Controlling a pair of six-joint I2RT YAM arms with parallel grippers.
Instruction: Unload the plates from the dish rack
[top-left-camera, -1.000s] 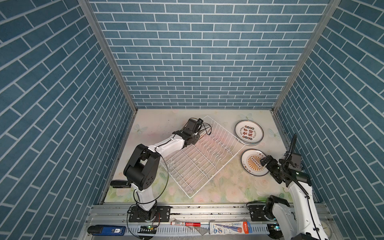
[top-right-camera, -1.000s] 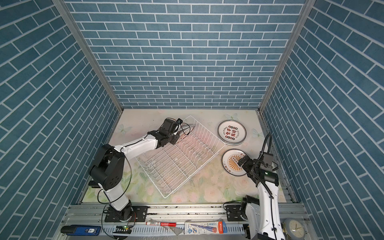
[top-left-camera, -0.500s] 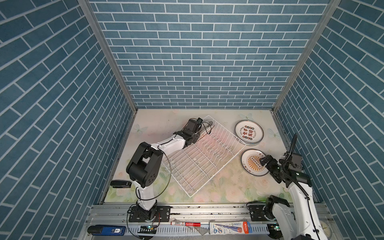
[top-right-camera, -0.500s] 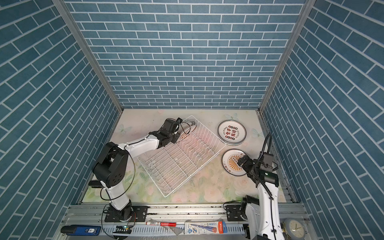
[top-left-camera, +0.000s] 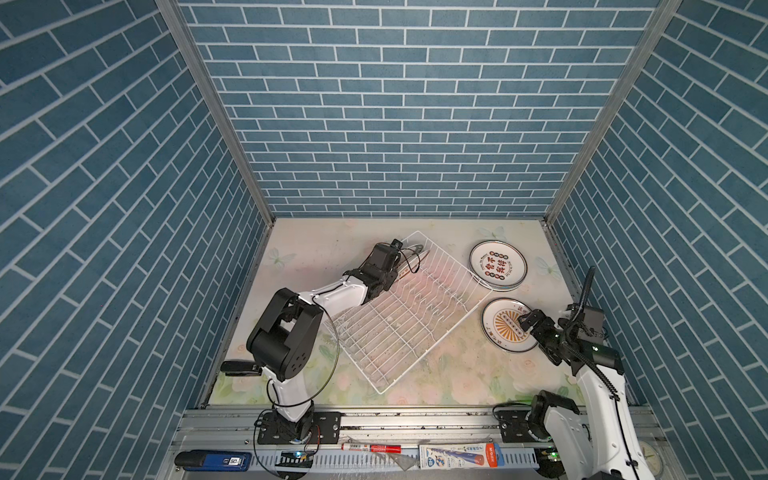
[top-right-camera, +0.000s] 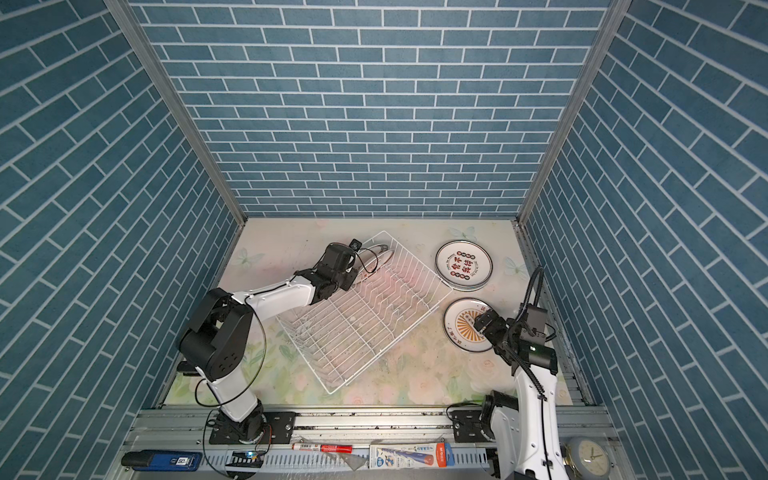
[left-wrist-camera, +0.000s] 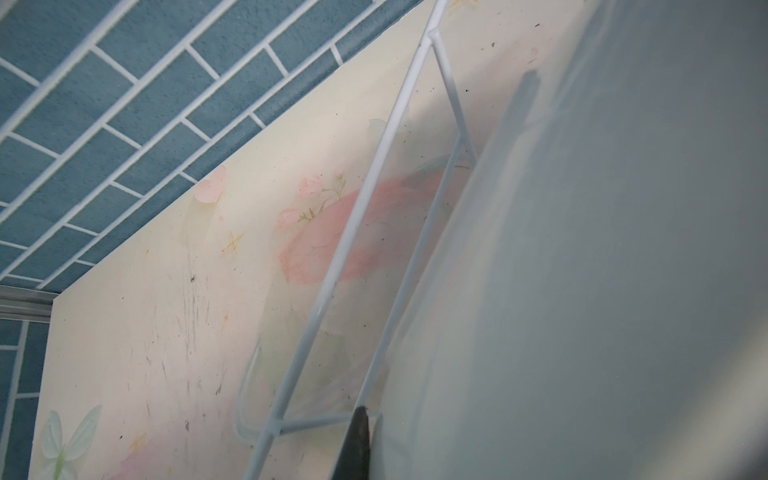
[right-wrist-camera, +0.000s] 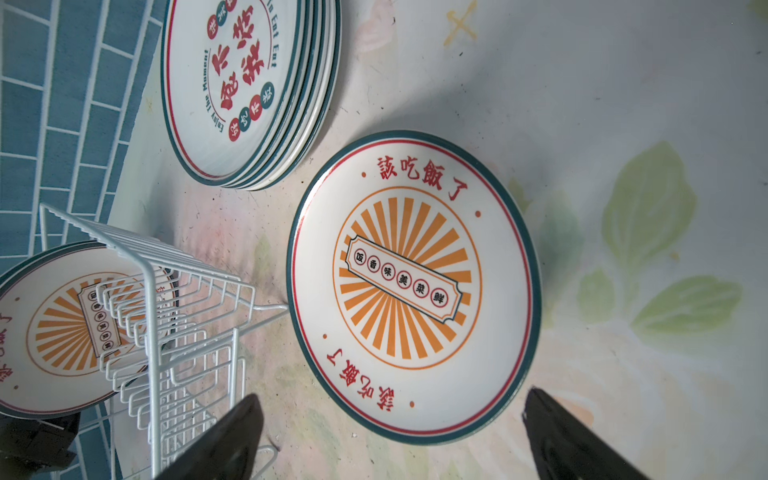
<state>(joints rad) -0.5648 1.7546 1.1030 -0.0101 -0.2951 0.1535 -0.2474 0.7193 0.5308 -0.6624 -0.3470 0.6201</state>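
Found the flowered table (top-left-camera: 316, 249) walled in blue tile (top-left-camera: 395, 124), with the dish rack (top-left-camera: 399, 328) set cornerwise at its middle. Saw a stack of plates (top-left-camera: 498, 266) lying face up just beside the rack's far right side, and nearer, by the rack's right corner, a single plate (top-left-camera: 500, 324) with an orange sunburst — apart from the stack. Spotted one racked plate (right-wrist-camera: 62, 328) standing on edge at the rack's far end, same sunburst face. Caught the left gripper (top-left-camera: 406, 265) pinched tight on that plate's rim. Found the right gripper (right-wrist-camera: 392, 409) spread wide over the single plate's near edge — gripping nothing.
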